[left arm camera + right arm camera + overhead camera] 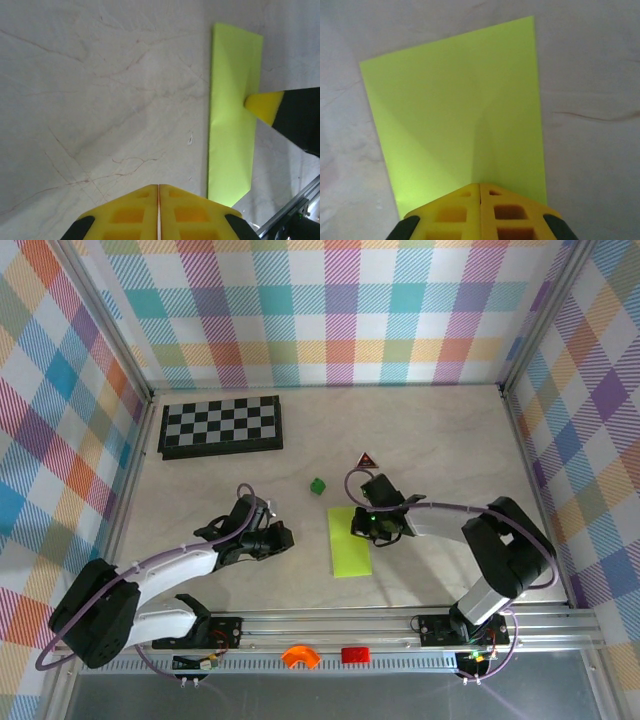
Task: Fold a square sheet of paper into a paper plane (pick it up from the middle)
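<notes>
The paper plane [350, 541], at this stage a flat lime rectangle with faint creases, lies near the bench's near edge, about midway along it. My right fingers [477, 191] are closed and empty, tips touching the paper's upper face just inside the long edge that faces the bench's right edge. My left fingers [156, 192] are closed, empty and apart from it, leftward. Judgement: thin, light, limp, apt to slide and crease; grip mid-edge, once that edge is lifted.
</notes>
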Controlling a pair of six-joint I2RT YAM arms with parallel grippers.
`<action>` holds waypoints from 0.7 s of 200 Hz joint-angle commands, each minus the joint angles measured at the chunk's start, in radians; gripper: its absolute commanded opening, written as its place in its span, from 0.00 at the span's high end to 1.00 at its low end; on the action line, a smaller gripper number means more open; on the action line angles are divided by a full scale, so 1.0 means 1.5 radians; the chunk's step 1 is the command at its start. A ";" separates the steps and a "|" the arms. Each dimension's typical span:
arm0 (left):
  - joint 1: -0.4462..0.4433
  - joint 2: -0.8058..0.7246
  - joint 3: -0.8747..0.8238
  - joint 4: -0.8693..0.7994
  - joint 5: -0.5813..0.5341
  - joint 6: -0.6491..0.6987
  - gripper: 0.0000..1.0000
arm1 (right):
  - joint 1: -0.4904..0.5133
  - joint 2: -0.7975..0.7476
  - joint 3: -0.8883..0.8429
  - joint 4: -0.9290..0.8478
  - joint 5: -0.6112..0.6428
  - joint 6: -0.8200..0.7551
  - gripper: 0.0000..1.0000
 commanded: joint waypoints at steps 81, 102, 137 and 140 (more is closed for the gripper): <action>0.039 0.005 0.020 0.023 0.028 -0.024 0.88 | 0.040 0.053 0.051 0.046 -0.083 0.041 0.92; 0.039 0.060 0.044 0.079 0.078 -0.037 0.88 | 0.033 -0.012 0.031 0.003 -0.035 0.042 0.89; 0.036 0.172 0.091 0.162 0.145 -0.053 0.90 | -0.025 -0.106 -0.060 -0.014 -0.063 0.040 0.87; 0.036 0.181 0.096 0.166 0.150 -0.053 0.90 | -0.028 -0.114 -0.067 -0.015 -0.066 0.040 0.87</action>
